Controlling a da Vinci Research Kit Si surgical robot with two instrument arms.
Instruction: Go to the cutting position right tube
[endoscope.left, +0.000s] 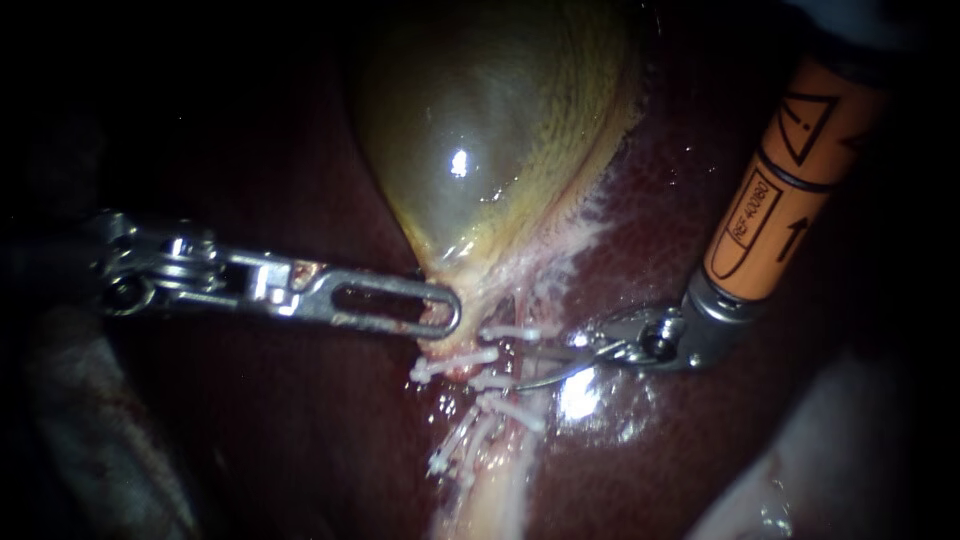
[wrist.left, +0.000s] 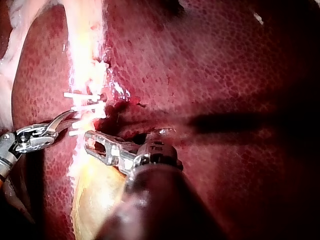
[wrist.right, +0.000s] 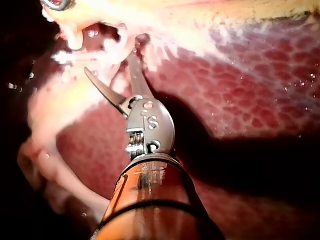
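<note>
The yellow-green gallbladder (endoscope.left: 480, 140) lies on the dark red liver (endoscope.left: 300, 430). From its neck a pale clipped strand of tubes (endoscope.left: 495, 440) runs downward, crossed by several white clips (endoscope.left: 455, 363). My left instrument (endoscope.left: 445, 312) comes in level from the left, its windowed jaws shut on the gallbladder's neck. My right instrument (endoscope.left: 525, 367), on an orange shaft, ends in two thin blades that stand open. They reach the strand's right side between an upper clip (endoscope.left: 512, 332) and a lower clip (endoscope.left: 515, 410). In the right wrist view the open blades (wrist.right: 112, 62) straddle pink tissue (wrist.right: 119, 70).
Wet liver (endoscope.left: 680, 440) with a bright glare lies under the right instrument. White fatty tissue (endoscope.left: 560, 250) fringes the gallbladder's right edge. In the left wrist view the blades (wrist.left: 65, 119) sit beside the clips (wrist.left: 85, 106), close ahead of the left jaws (wrist.left: 97, 143).
</note>
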